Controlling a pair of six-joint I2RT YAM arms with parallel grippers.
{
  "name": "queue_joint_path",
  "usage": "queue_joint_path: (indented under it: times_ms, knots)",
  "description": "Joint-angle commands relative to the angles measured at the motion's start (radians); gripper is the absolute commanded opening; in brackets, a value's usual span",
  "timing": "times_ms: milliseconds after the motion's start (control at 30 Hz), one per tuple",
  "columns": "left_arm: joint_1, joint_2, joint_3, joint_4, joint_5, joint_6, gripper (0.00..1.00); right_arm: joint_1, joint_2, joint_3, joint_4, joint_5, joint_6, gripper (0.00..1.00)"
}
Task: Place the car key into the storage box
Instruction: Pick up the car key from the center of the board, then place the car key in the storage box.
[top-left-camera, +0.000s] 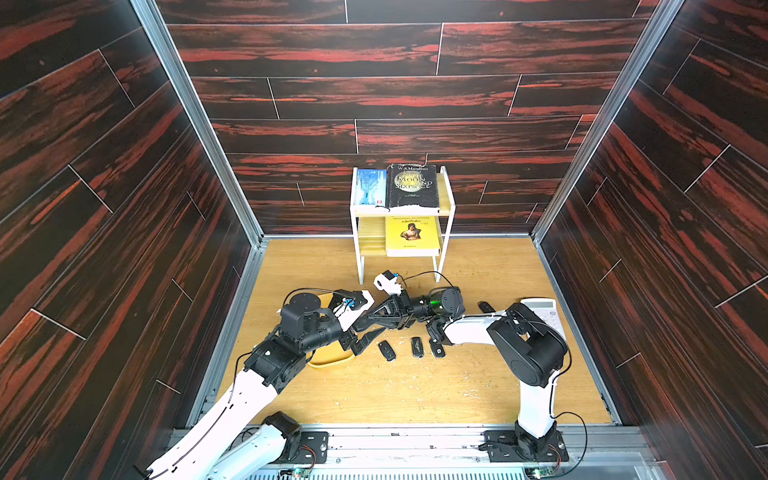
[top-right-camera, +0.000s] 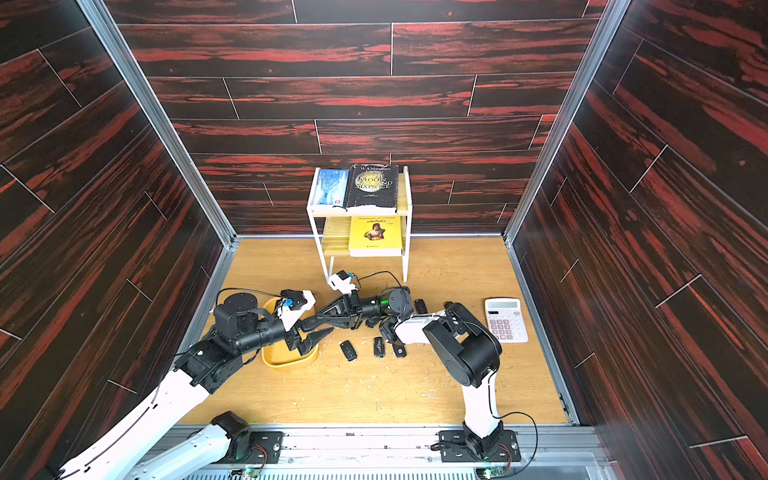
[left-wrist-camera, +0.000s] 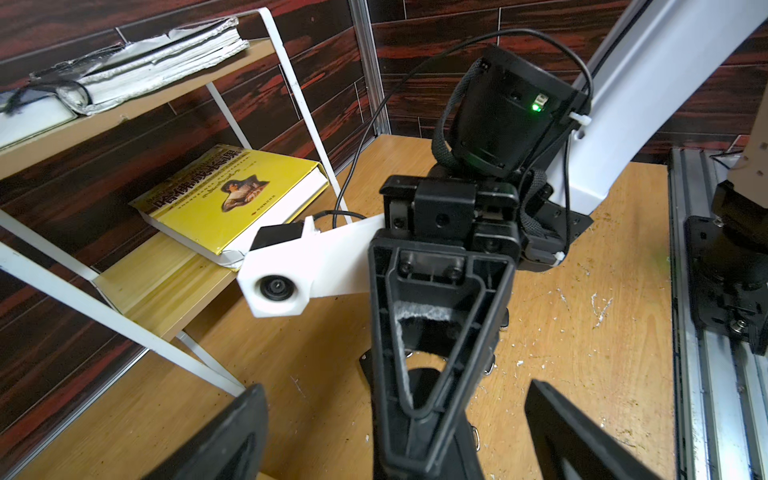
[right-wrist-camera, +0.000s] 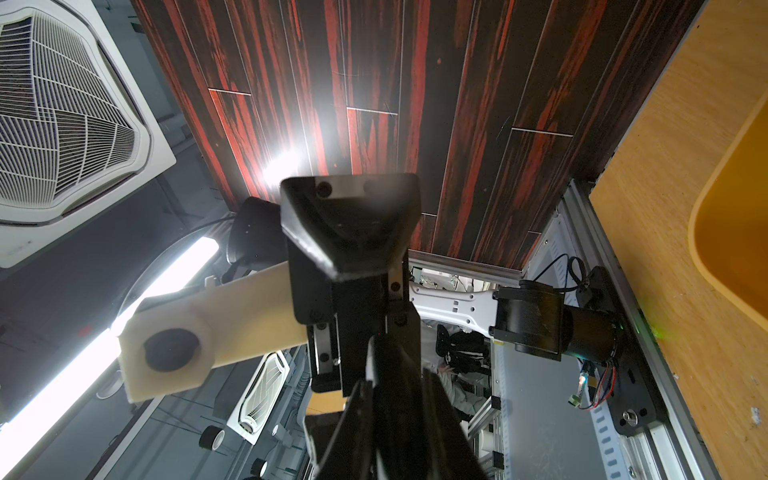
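Storage box (top-right-camera: 286, 362): nearest me, at 9 o'clock on the counter (top-right-camera: 374, 395), largely under my left arm.
Car key (top-right-camera: 348, 350): flat on the counter just at 3 o'clock of the box, long axis about 11 to 5; two more keys (top-right-camera: 378, 347) in a row past it.
Left fingers (top-right-camera: 313, 340): spread wide, holding nothing, over the box's 3 o'clock rim. This arm is nearer the key, which lies at 4 o'clock.
Right fingers (top-right-camera: 309, 321): closed on something, pointing to 9 o'clock between the left pair.
Hidden: I cannot tell if a key is pinched there. The box floor is covered.

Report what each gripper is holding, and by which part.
Left gripper: open, holding nothing. Right gripper: closed on something; what is pinched between its tips cannot be told.
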Motion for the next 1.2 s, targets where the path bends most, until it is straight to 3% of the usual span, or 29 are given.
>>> queue_joint_path:
  times_ms: [0, 200, 300, 367, 467, 567, 767, 867, 933, 1067, 1167]
  knots:
    - [0.012, -0.04, 0.021, -0.043, -0.107, -0.025, 1.0, -0.003, 0.003, 0.036, 0.114, -0.01, -0.011, 0.09]
    - [0.111, -0.034, 0.119, -0.134, -0.276, -0.285, 1.0, -0.017, 0.08, 0.148, 0.067, -0.021, -0.034, 0.09]
    - [0.138, -0.066, 0.148, -0.133, -0.321, -0.401, 1.0, -0.017, 0.116, 0.209, -0.029, -0.031, -0.105, 0.09]
    - [0.148, -0.084, 0.164, -0.113, -0.415, -0.496, 1.0, -0.017, 0.13, 0.243, -0.125, -0.036, -0.18, 0.09]
    - [0.156, -0.102, 0.215, -0.156, -0.403, -0.485, 1.0, -0.018, 0.151, 0.29, -0.269, -0.041, -0.285, 0.09]
    - [0.157, -0.099, 0.258, -0.208, -0.323, -0.496, 1.0, -0.018, 0.191, 0.323, -0.28, -0.033, -0.285, 0.1]
    - [0.195, 0.045, 0.382, -0.435, -0.343, -0.618, 1.0, -0.012, 0.301, 0.412, -0.323, 0.001, -0.317, 0.09]
    - [0.274, 0.145, 0.441, -0.519, -0.297, -0.726, 1.0, 0.001, 0.311, 0.456, -0.515, 0.016, -0.484, 0.09]
    - [0.348, 0.198, 0.46, -0.544, -0.228, -0.792, 1.0, 0.012, 0.297, 0.493, -0.737, 0.035, -0.652, 0.09]
    - [0.518, 0.26, 0.433, -0.478, 0.014, -0.909, 1.0, 0.044, 0.269, 0.65, -1.344, 0.15, -1.097, 0.09]
    - [0.578, 0.284, 0.442, -0.478, 0.043, -0.921, 1.0, 0.069, 0.272, 0.754, -1.612, 0.262, -1.285, 0.09]
